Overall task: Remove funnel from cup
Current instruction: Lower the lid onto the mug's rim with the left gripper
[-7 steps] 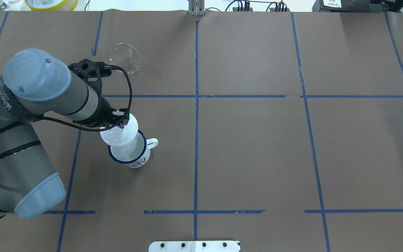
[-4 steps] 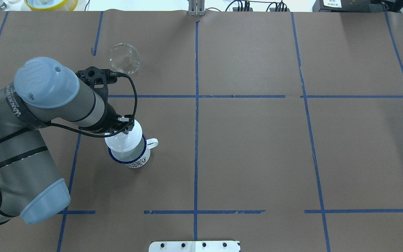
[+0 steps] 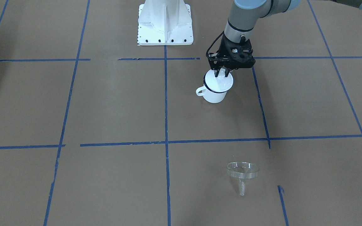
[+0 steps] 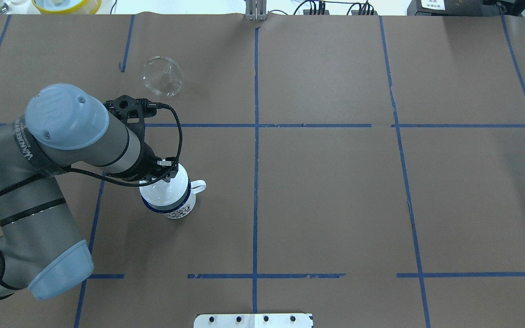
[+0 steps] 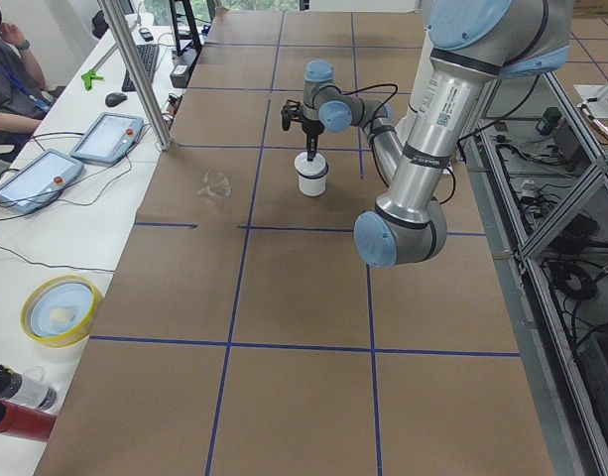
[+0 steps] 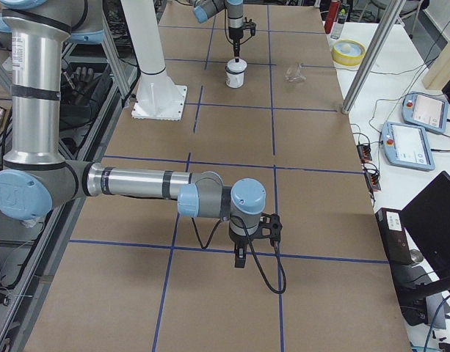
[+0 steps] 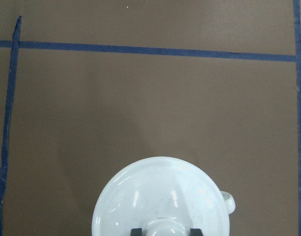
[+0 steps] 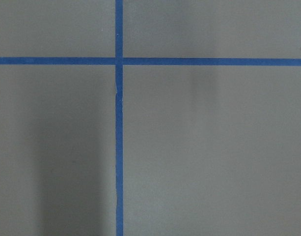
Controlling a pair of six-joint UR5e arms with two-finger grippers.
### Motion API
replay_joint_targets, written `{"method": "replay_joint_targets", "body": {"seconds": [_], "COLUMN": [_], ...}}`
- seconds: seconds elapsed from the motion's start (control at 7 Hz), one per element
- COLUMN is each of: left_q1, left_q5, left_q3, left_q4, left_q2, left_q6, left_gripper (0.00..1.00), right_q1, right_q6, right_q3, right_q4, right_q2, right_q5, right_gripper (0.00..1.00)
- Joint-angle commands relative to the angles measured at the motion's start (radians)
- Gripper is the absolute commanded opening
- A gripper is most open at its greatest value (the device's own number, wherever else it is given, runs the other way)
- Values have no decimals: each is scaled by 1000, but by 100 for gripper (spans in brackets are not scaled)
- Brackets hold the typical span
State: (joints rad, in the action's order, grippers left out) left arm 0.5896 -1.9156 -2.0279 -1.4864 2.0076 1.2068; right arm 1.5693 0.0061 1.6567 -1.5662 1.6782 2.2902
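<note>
The left hand (image 3: pixel 222 74) is closed narrowly on the knob (image 7: pixel 164 227) of a white lid (image 7: pixel 160 196), which covers the mouth of the cup (image 3: pixel 214 95). The funnel (image 3: pixel 242 171) lies on the brown surface (image 3: pixel 105 103), well apart from the cup. The right hand (image 6: pixel 240 258) hangs above the surface far from them; whether it is wide or narrow, I cannot tell.

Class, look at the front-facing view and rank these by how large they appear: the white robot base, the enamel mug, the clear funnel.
1. white robot base: clearly the largest.
2. enamel mug and clear funnel: these look about alike. The funnel sits nearer the camera, so I leave them unranked.
</note>
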Motion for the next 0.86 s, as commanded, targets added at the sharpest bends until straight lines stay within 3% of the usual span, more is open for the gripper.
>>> {"method": "replay_joint_targets", "body": {"seconds": [0.0,0.71], "left_q1": [-2,-27], "left_q5": [1,3], "left_q3": [1,6], "left_q4": [0,-2], "left_q2": [-1,-4], "left_q6": [0,-1], "left_gripper": [0,0], "right_q1": [0,0], "right_q6": [0,0], "right_q3": [0,0], "right_q4": [0,0], "right_q2": [0,0], "right_q5": [0,0], "right_gripper": [100,100]}}
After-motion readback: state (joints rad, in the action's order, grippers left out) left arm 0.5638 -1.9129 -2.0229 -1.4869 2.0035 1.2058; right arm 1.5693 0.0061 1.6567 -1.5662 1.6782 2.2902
